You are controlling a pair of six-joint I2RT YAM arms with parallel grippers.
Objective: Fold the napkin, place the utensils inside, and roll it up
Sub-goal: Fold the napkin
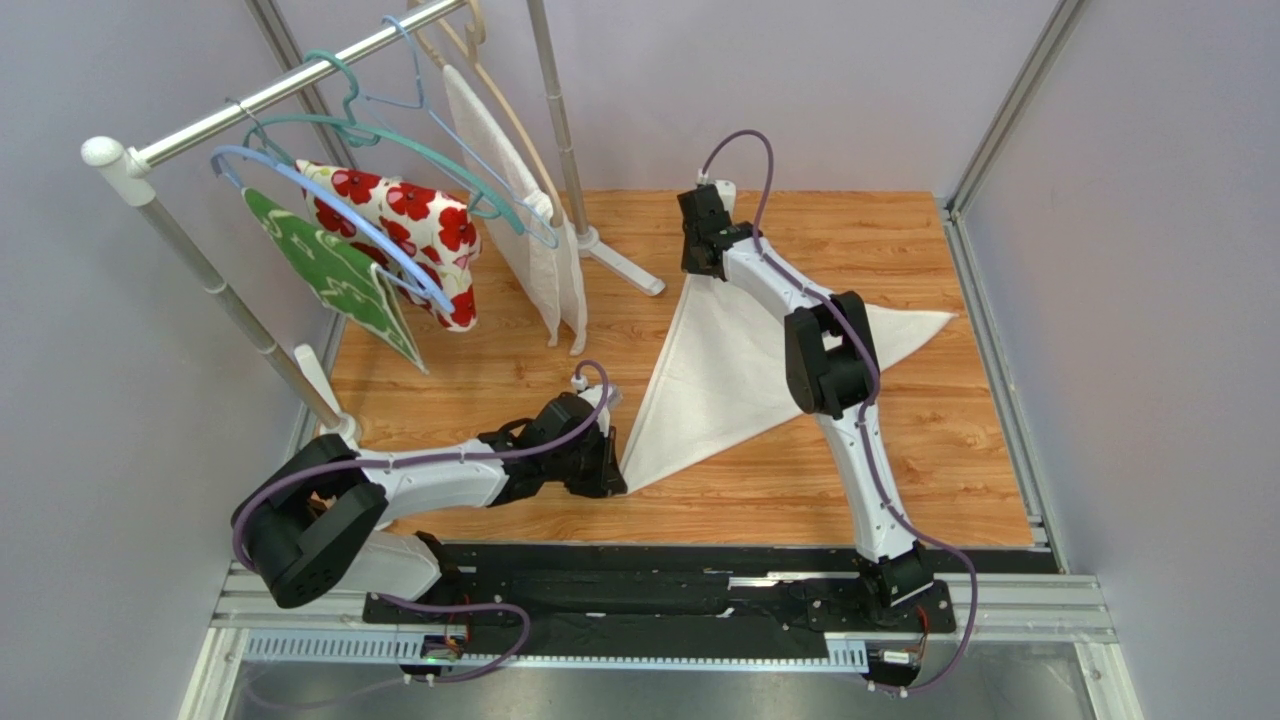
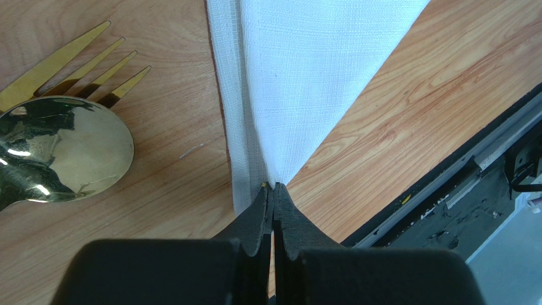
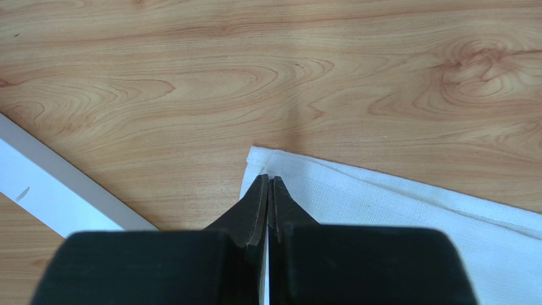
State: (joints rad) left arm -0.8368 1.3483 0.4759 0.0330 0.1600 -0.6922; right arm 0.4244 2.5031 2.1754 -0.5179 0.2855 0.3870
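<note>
- My left end effector [image 2: 273,185] sits toward the near edge of the table [image 1: 962,495], left of centre. Its fingers are closed, pinching the near-left tip of the napkin [image 1: 736,368].
- Just left of that tip lie the utensils, a gold fork [image 2: 76,63] and a spoon [image 2: 63,149] side by side on bare wood. Only their heads show, and neither touches the cloth.
- The napkin lies flat as a two-layer triangle across the middle of the table, one point reaching toward the right edge. I judge the fold done, with placing the utensils next.
- That calls for letting go of the tip, reaching left, and laying each piece on the cloth before rolling.
- I see no containers. The napkin is the only wrapper, and nothing lies on it yet.
- My right end effector [image 3: 268,179] is at the napkin's far corner, near the far edge. Its fingers are closed with the tips on the cloth, and I cannot tell whether they grip it.
- At the far-left corner a rack [image 1: 181,143] carries hangers with other cloths.
</note>
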